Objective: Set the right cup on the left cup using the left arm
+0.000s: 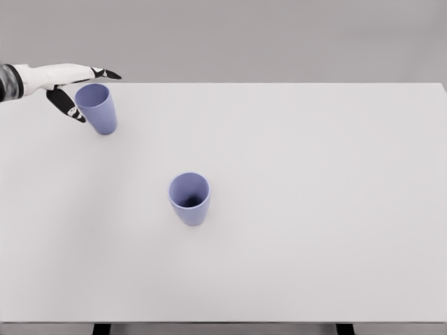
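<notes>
White left arm (35,75), smooth rounded shell, grey mottled section nr frame edge. Left hand (73,89): white back, black fingers (66,103) w/ small white patches.

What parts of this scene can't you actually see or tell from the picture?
- Left hand, head view: the far-left cup hides part of the fingers, so contact with the cup cannot be judged.
- Left arm: cut off by the picture's left edge.
- Right arm: not in view at all.
- Middle cup: its inside bottom is in shadow.
- Table: legs cut off by the bottom edge.
</notes>
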{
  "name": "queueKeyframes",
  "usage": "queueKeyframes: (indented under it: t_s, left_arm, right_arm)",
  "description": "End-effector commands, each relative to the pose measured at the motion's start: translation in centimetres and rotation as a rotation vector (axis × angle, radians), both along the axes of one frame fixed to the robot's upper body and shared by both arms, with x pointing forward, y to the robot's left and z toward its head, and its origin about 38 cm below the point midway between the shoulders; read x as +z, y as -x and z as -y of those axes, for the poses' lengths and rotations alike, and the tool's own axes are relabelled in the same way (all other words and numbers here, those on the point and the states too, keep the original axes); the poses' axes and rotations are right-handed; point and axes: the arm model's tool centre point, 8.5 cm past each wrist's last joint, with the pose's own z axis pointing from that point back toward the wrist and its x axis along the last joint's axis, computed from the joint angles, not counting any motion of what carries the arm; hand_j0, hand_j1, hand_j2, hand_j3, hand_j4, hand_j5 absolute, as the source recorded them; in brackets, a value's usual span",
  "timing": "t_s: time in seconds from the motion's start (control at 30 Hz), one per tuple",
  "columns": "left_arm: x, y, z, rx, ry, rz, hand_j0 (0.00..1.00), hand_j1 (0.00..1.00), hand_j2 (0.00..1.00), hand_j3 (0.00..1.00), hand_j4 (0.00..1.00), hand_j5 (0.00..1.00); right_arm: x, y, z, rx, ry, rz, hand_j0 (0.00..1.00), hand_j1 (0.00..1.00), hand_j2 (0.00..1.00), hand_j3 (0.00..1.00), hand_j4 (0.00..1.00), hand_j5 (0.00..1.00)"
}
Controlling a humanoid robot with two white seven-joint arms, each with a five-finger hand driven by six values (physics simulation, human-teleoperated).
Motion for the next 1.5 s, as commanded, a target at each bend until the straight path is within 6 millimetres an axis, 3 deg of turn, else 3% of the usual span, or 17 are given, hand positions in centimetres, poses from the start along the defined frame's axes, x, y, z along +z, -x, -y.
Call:
queueKeyframes:
  t_s: [0.0,0.17,0.4,0.6,0.67,0.7,1.03,1.17,1.33,1.47]
  left_arm:
    - [0.0,0.0,-0.2,0.011,0.008,0.001,1.00,1.00,1.00,1.00,1.00,1.00]
    - [-0.5,-0.1,-1.2,0.048,-0.001,-0.012,1.00,1.00,1.00,1.00,1.00,1.00]
    - [-1.4,-0.7,0.1,0.049,0.003,-0.027,1.00,1.00,1.00,1.00,1.00,1.00]
    - [-1.8,-0.8,0.0,0.065,0.007,-0.035,1.00,1.00,1.00,1.00,1.00,1.00]
    - [-1.8,-0.8,0.0,0.065,0.007,-0.035,0.83,0.83,0.83,0.83,0.83,0.83]
    - [-1.9,-0.8,0.0,0.065,0.007,-0.037,0.80,0.80,0.80,0.80,0.80,0.80]
    - [-2.0,-0.6,-0.3,0.069,0.005,-0.039,0.72,0.72,0.72,0.72,0.72,0.72]
    - [-1.9,-0.5,0.0,0.052,0.008,-0.033,0.64,0.64,0.64,0.64,0.64,0.64]
    - [1.2,0.0,1.9,-0.054,0.042,0.046,0.62,0.62,0.62,0.62,0.62,0.62]
    - [2.4,0.7,2.9,-0.111,0.053,0.074,0.60,0.60,0.60,0.60,0.60,0.60]
  right_arm:
    - [0.0,0.0,0.0,0.000,0.000,0.000,1.00,1.00,1.00,1.00,1.00,1.00]
    - [0.0,0.0,0.0,0.000,0.000,-0.001,1.00,1.00,1.00,1.00,1.00,1.00]
    - [0.0,0.0,0.0,0.000,0.000,0.000,1.00,1.00,1.00,1.00,1.00,1.00]
    - [0.0,0.0,0.0,0.000,0.000,0.000,1.00,1.00,1.00,1.00,1.00,1.00]
    - [0.0,0.0,0.0,0.000,0.000,0.000,1.00,1.00,1.00,1.00,1.00,1.00]
    - [0.0,0.0,0.0,0.000,0.000,0.000,1.00,1.00,1.00,1.00,1.00,1.00]
    - [0.0,0.0,0.0,0.000,0.000,0.000,1.00,1.00,1.00,1.00,1.00,1.00]
    - [0.0,0.0,0.0,0.000,0.000,0.000,1.00,1.00,1.00,1.00,1.00,1.00]
    - [0.0,0.0,0.0,0.000,0.000,0.000,1.00,1.00,1.00,1.00,1.00,1.00]
    - [0.0,0.0,0.0,0.000,0.000,0.000,1.00,1.00,1.00,1.00,1.00,1.00]
